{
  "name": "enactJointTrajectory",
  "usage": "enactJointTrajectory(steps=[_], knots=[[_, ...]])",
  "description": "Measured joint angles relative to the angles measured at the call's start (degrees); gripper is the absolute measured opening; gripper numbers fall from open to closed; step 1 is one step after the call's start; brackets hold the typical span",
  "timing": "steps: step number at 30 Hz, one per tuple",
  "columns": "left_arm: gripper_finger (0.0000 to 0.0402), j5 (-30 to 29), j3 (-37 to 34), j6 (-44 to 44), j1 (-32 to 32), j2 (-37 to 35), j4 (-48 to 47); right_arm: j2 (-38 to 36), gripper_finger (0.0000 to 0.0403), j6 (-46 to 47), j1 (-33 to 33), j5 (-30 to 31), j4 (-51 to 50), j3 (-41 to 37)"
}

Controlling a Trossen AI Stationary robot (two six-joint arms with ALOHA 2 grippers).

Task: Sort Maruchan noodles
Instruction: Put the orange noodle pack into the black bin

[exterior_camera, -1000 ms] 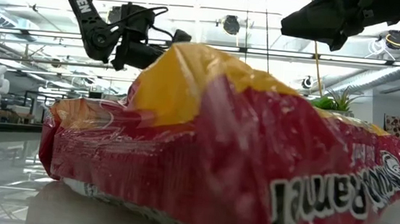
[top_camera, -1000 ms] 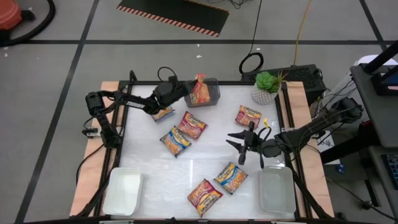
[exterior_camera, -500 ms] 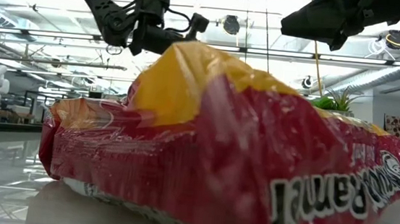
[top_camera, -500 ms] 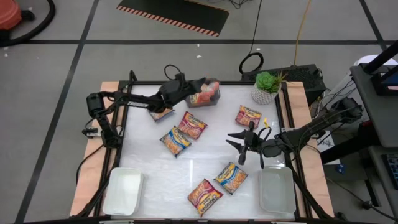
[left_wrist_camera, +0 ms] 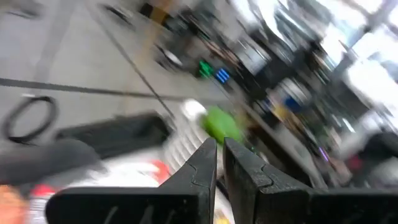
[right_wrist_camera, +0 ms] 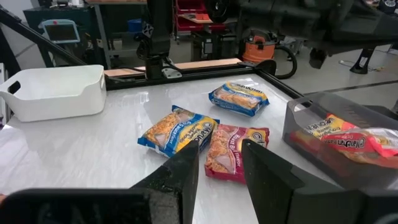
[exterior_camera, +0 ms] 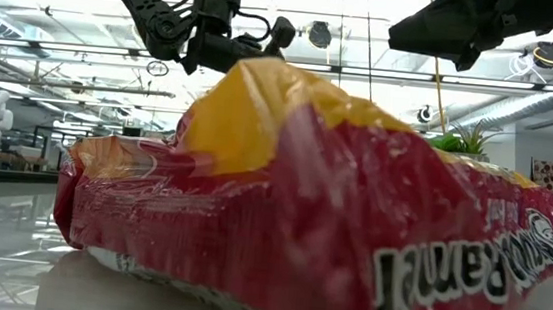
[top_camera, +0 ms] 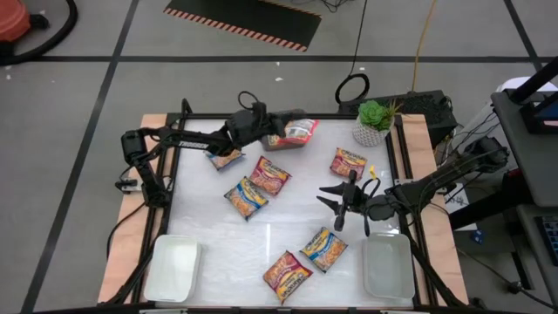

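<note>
**While the left arm hangs over the grey bin, the loose packets lie spread across the worktop**

Since the left end effector (top_camera: 277, 133) sits at the far edge of the worktop (top_camera: 288, 222) with its fingers pinched shut on nothing, a red packet (top_camera: 299, 133) lies in the grey bin (top_camera: 292, 137) just beyond its tips, apparently already dropped.

Six noodle packets lie flat on the worktop. One (top_camera: 227, 158) sits beneath the left arm; a red one (top_camera: 270, 174) and a blue-and-yellow one (top_camera: 247, 197) lie just beyond it toward the middle, long axes slanted.

Right end effector (top_camera: 336, 205) waits mid-worktop, fingers partly apart, holding nothing. A packet (top_camera: 348, 162) lies just beyond it on the far side; two more (top_camera: 324, 249) (top_camera: 287, 273) lie toward the near edge, between the white trays (top_camera: 172, 268) (top_camera: 386, 266).

My judgement: the right gripper has the shorter reach to the central pair.
</note>
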Motion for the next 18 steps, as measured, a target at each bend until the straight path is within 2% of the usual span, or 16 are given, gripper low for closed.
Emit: enactJointTrajectory(steps=[4,8,10,14,18], knots=[[0.0033,14.95,0.0,3.38,0.0,-0.01,-1.31,0.0,0.0114,4.67,0.02,4.47,-4.5,0.0],[0.0033,29.65,0.0,3.04,0.0,-0.22,-1.59,-0.01,0.0114,12.53,-0.02,9.76,-12.44,0.0],[0.0033,34.49,-0.02,2.52,0.02,-1.46,-3.65,-0.01,0.0114,15.85,-0.09,10.26,-15.35,0.0],[0.0033,35.37,-0.02,9.53,-0.04,-6.98,-15.16,0.0,0.0114,14.2,-1.0,7.11,-15.41,0.0],[0.0033,29.19,-0.02,21.78,-0.07,-13.77,-31.56,0.0,0.0114,6.57,-3.77,3.34,-9.87,0.0]])
